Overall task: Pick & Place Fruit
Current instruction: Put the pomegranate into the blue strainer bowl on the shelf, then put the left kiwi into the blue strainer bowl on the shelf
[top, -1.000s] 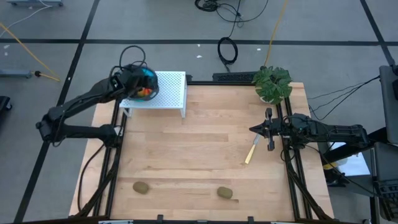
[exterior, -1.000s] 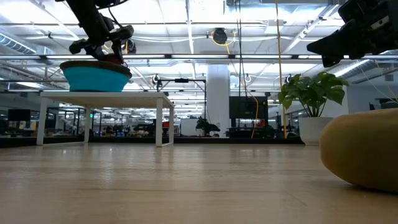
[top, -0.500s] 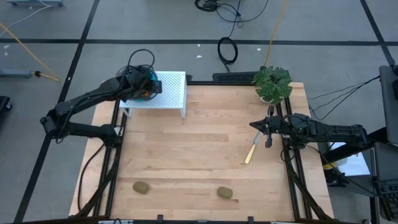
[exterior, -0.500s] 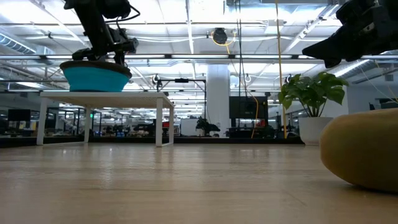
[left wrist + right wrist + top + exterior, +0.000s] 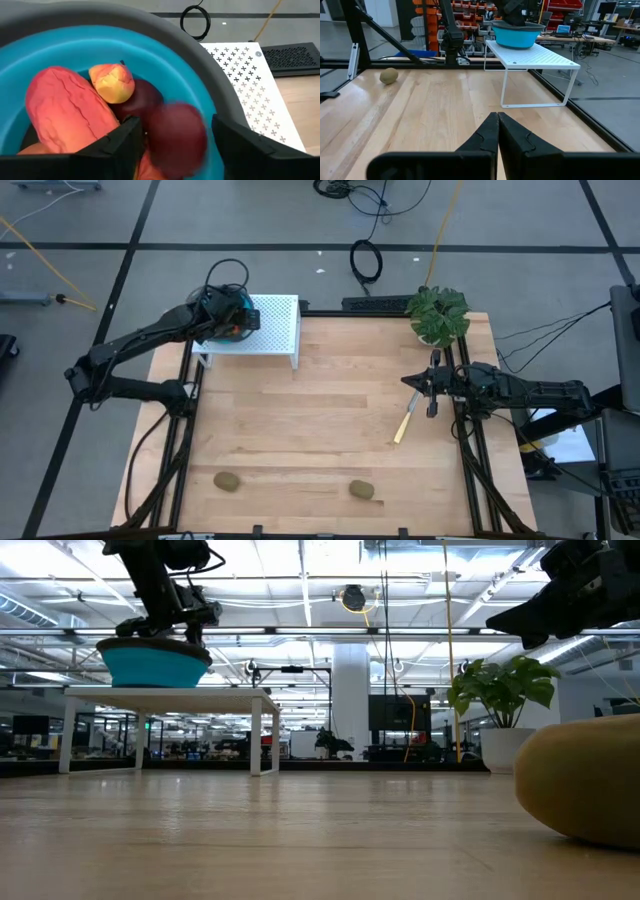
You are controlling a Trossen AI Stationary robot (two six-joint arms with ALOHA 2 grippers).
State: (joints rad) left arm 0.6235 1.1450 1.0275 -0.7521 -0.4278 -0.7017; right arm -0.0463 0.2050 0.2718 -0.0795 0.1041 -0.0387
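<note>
Release underway: our left pincer (image 5: pixel 170 137) is spreading over the blue bowl (image 5: pixel 210 115), dark red ball (image 5: pixel 175 135) dropping in. Right pincer (image 5: pixel 497 131) is idling clenched, kiwis (image 5: pixel 361 490) pending.

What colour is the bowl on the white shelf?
Bright blue bowl, clearest in the left wrist view.

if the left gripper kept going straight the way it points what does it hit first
Most likely the dark red ball, seen between the open fingers of the left gripper inside the blue bowl. Depth is unclear, but nothing else shows ahead of it.
</note>
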